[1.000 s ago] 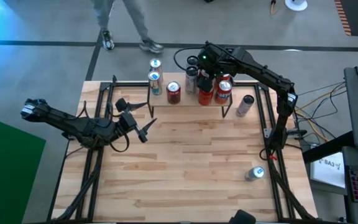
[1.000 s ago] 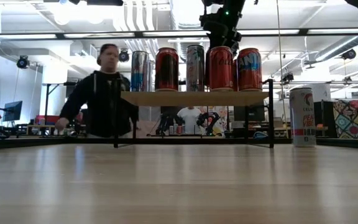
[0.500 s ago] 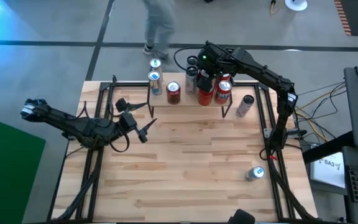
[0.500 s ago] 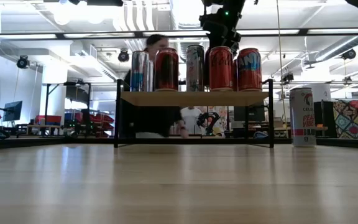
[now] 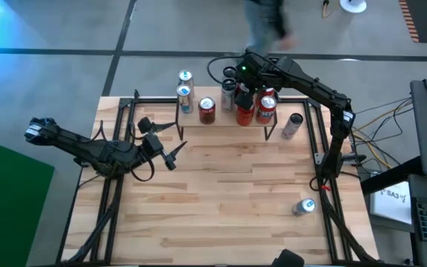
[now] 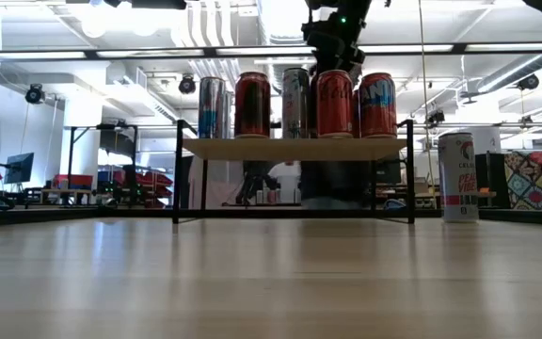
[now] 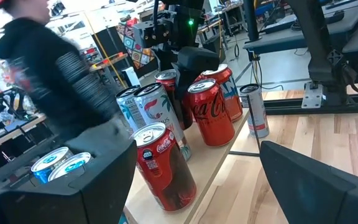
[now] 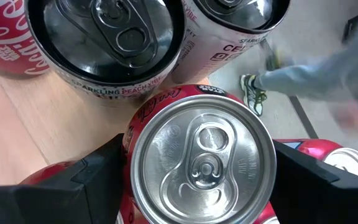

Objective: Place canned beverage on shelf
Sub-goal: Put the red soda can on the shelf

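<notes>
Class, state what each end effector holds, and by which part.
Left end effector: nothing. Right end effector straddles the red can's sides on the shelf; grip cannot be told.

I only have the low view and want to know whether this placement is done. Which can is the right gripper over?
Observer: The right gripper is straight over a red Coca-Cola can standing on the shelf, packed close among other cans.
Operator: Are there any cans I can't see from here?
Observer: Yes. One silver can stands upright on the table, near its right edge and far from the shelf.
Operator: And the left arm?
Observer: The left gripper waits over the table's left side, open and empty.
</notes>
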Available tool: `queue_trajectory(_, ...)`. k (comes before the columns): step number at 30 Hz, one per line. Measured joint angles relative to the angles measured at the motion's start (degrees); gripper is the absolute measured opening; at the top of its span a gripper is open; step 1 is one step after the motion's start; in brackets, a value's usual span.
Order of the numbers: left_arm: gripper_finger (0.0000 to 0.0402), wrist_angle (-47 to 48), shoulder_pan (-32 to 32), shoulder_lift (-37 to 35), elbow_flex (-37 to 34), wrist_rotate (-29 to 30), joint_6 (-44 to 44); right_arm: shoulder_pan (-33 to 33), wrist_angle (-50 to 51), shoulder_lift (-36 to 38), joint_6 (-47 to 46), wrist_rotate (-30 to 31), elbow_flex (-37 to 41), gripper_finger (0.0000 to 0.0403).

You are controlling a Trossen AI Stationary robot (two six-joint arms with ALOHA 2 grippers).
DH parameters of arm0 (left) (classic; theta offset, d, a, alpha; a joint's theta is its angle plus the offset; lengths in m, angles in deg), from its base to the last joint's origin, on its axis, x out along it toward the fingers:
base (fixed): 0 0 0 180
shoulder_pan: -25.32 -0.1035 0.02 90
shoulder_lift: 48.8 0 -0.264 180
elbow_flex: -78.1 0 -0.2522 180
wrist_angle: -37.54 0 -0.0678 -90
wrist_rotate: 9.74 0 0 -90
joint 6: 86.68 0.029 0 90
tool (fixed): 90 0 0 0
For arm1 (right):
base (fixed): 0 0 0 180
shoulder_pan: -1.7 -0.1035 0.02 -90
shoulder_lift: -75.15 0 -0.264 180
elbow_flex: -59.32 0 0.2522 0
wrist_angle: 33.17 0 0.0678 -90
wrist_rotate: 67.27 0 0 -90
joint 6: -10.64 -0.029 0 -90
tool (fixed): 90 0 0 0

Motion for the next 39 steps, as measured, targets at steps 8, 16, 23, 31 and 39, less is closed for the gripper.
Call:
queue_trajectory(8,0.0325,0.0,0.0,0.0,0.0,0.0,0.0,0.0,0.0,0.0,0.0,0.0,0.0,0.0297)
queue_trajectory(16,0.0325,0.2,0.0,0.0,0.0,0.0,0.0,0.0,0.0,0.0,-0.4,0.0,0.0,0.0297)
queue_trajectory(23,0.0325,0.4,0.0,0.0,0.0,0.0,0.0,0.0,0.4,-0.1,-0.9,0.0,0.0,0.0297)
queue_trajectory(31,0.0325,0.4,0.0,0.0,0.0,0.0,0.0,0.1,0.5,-0.1,-1.6,0.0,0.0,0.0297)
queue_trajectory(39,0.0325,0.4,0.0,0.0,0.0,0.0,-0.1,0.1,0.5,-0.1,-1.9,0.0,0.0,0.0297)
